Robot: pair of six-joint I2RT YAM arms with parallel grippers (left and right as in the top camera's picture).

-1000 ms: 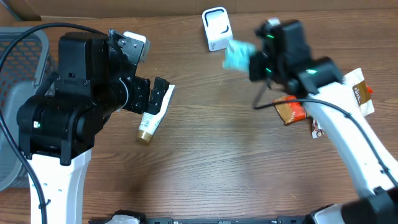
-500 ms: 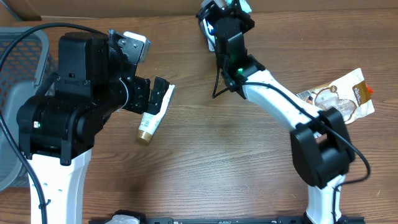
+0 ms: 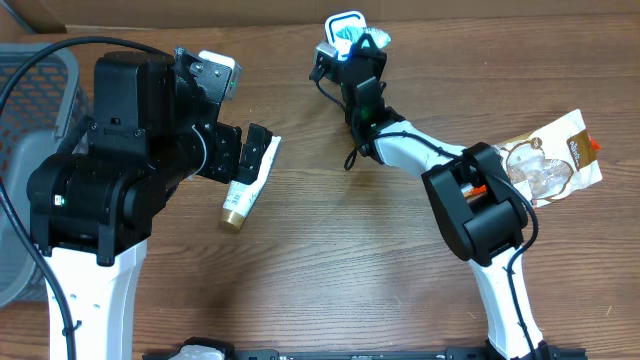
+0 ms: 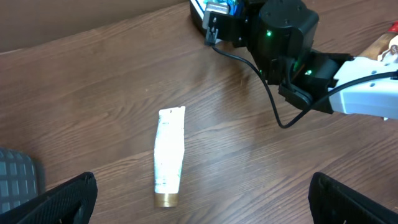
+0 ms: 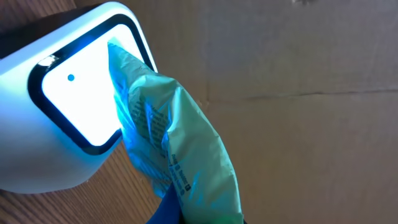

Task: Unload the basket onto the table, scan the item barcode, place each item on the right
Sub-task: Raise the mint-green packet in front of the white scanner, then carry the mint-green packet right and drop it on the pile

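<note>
The item, a crumpled pale green packet (image 5: 177, 146) with small print on it, is pressed against the lit window of the white scanner (image 5: 59, 118). My right gripper (image 5: 198, 214) is shut on the packet's lower end, at the table's back middle (image 3: 356, 58), in front of the scanner (image 3: 345, 22). A good part of the packet (image 3: 352, 40) shows from overhead. My left gripper (image 4: 205, 208) is open and hangs over a white tube with a gold cap (image 4: 169, 163), touching nothing.
The tube (image 3: 246, 185) lies left of centre under the left arm. A clear snack bag with an orange corner (image 3: 548, 158) lies at the right. A grey basket (image 3: 28, 150) stands at the left edge. A cardboard wall runs along the back.
My right arm has swung left and toward the back, carrying the green packet up to the scanner's window. The left arm and the tube have not moved.
</note>
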